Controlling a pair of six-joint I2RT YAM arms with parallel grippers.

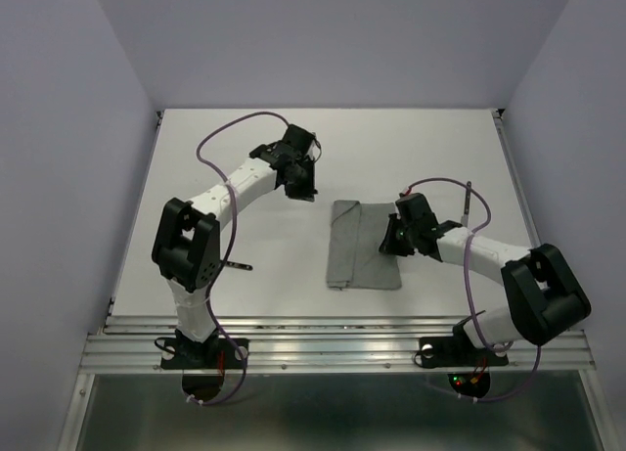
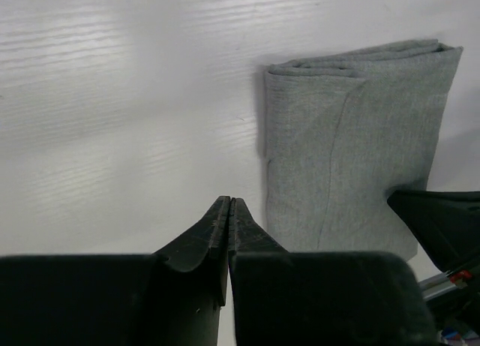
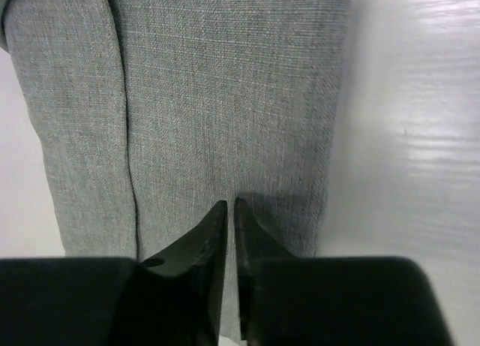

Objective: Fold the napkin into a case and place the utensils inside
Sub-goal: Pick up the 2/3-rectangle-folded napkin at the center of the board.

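Napkin [image 1: 364, 246]: plain grey cloth, folded to an oblong of several layers, lying flat on the table [image 1: 245, 148] a little right of centre. Long axis runs near to far. One straight fold line runs along its length. In the left wrist view the stacked layer edges show at one short end [image 2: 352, 64]. Cannot tell whether anything sits between the layers.

Utensil [image 1: 468, 204]: thin stick, on the bare table right of the napkin, apart from it and partly behind the right arm. Second utensil [image 1: 238, 266]: a short dark sliver, too small to be sure of, well left of the napkin and beside the left arm.

Left claw [image 2: 229, 205]: fingers pressed together, nothing between them, over bare table up and left of the napkin and clear of it.

Right claw [image 3: 230, 206]: fingers drawn almost together with a hairline gap, tips over the napkin just inside its right edge. Cannot tell whether any cloth is caught.

Table: white, faint streaked grain, metal rail [image 1: 333, 338] along the near edge. Purple cables [image 1: 230, 128] loop over both arms. Walls [image 1: 333, 40] are plain pale lilac-grey on three sides.
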